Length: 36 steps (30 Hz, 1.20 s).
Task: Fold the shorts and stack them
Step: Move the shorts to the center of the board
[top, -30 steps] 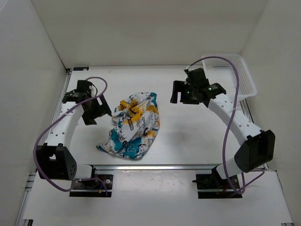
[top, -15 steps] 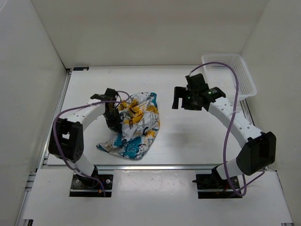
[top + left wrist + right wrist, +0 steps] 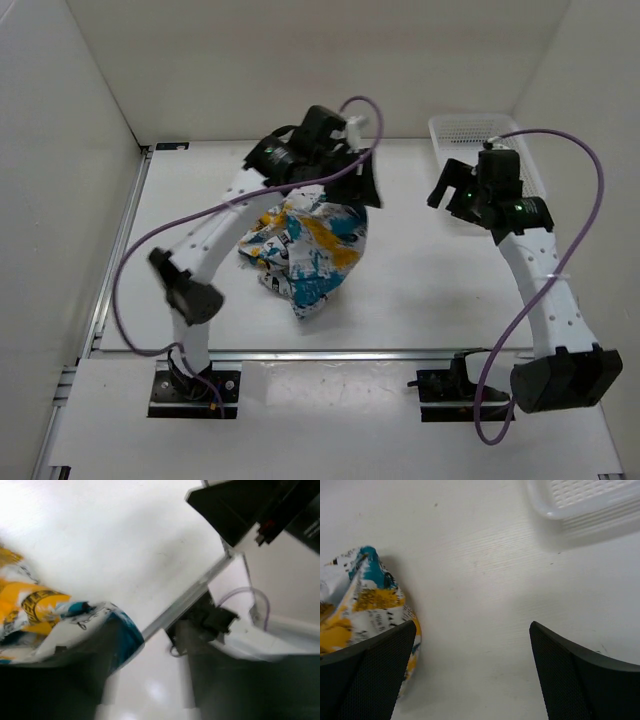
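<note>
Holding the shorts (image 3: 305,250), left end effector (image 3: 343,192)

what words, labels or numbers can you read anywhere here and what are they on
No text reads clearly in any view.
Black letter-like marks on the yellow patches of the white printed fabric shorts: too small and blurred to read.
White plastic lattice basket: no label or marking shows.
</note>
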Each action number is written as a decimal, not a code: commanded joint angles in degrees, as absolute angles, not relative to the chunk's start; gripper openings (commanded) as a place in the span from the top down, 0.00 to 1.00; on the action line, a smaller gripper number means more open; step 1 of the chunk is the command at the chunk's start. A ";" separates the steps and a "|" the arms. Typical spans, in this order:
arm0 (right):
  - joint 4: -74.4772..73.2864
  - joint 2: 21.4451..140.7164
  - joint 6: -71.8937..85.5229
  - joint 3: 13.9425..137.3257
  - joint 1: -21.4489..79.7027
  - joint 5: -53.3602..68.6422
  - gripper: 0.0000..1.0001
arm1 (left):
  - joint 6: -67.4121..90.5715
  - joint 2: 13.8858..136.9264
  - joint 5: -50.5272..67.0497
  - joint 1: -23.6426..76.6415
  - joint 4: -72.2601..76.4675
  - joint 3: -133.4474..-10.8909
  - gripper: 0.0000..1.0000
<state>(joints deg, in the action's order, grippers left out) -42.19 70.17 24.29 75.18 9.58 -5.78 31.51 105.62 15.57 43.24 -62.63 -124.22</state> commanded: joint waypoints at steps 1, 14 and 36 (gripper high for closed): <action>-44.73 65.57 25.05 73.92 5.64 -8.43 0.01 | 31.73 123.42 27.92 45.26 -67.37 -143.42 0.19; -46.93 59.77 23.19 60.66 13.25 5.19 0.01 | 28.39 93.71 4.25 27.77 -63.62 -101.65 0.90; -32.00 89.80 31.73 61.35 58.71 -9.22 0.08 | 26.02 111.01 5.10 28.92 -61.51 -100.09 0.90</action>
